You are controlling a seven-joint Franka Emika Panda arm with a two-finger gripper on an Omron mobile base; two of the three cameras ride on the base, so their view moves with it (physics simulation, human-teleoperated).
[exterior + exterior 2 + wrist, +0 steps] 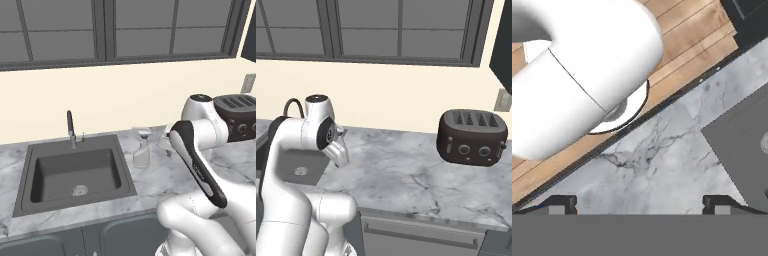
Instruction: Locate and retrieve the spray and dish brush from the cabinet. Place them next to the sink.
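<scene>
Left base view: the spray (141, 152) stands upright on the marble counter (165, 177), just right of the sink (75, 172). Hand view has the end effector (640, 202) spread wide, holding nothing, above the counter beside the sink's edge.

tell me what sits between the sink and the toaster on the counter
In the left base view, the spray bottle stands between the sink and the toaster.

A dark four-slot toaster (472, 136) is being seen standing on the marble counter (406, 175), below the window (401, 27).
</scene>
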